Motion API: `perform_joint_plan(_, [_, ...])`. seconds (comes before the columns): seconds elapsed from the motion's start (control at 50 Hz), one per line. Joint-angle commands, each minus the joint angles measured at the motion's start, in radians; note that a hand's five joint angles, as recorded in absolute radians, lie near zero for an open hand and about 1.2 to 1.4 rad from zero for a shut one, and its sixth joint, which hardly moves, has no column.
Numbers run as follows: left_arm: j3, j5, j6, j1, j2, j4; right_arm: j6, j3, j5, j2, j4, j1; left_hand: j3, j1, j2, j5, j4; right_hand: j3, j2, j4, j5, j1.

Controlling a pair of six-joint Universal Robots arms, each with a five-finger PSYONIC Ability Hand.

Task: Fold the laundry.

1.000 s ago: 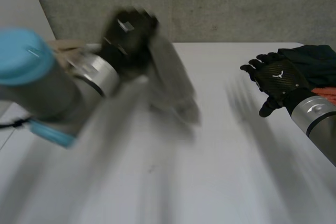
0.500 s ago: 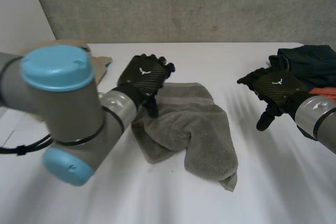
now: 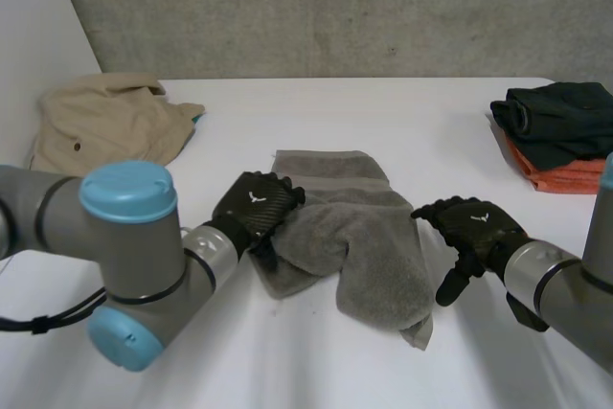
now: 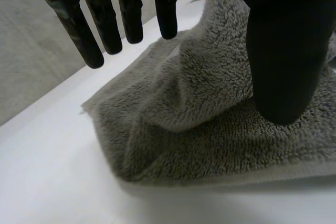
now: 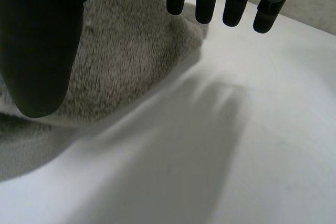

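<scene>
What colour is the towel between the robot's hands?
The towel is plain grey, clearest in the left wrist view.

White table (image 3: pixel 402 112) with rumpled grey towel (image 3: pixel 369 237), beige garment (image 3: pixel 110 126), perhaps folded dark-and-orange pile (image 3: pixel 560 136)

Overall light: soft and even, fairly bright on the white tabletop (image 3: pixel 383 112).
Shadow: a soft dark band lay under the edge of the grey towel (image 4: pixel 210 145), so light fell from above.
Wall: the concrete wall (image 3: pixel 335 7) was dimmer than the tabletop.
</scene>
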Motion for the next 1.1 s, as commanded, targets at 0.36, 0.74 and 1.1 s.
perform_joint_plan(0.36, [0.158,-0.05,-0.001,-0.02,0.092,-0.013,0.114,-0.108,0.016,0.039,-0.159,0.107,1.032,1.028,1.032,1.028,1.032,1.196,1.19,1.194,1.174,1.174])
perform_joint_plan(0.74, [0.171,-0.067,-0.006,-0.02,0.483,-0.064,-0.059,-0.622,-0.005,-0.12,-0.03,0.048,1.032,1.028,1.032,1.028,1.032,1.196,1.19,1.194,1.174,1.174])
perform_joint_plan(1.1, [0.135,-0.137,-0.078,-0.112,0.132,-0.127,-0.191,-0.708,-0.053,0.406,-0.372,0.136,1.032,1.028,1.032,1.028,1.032,0.452,0.445,0.45,0.429,0.43])
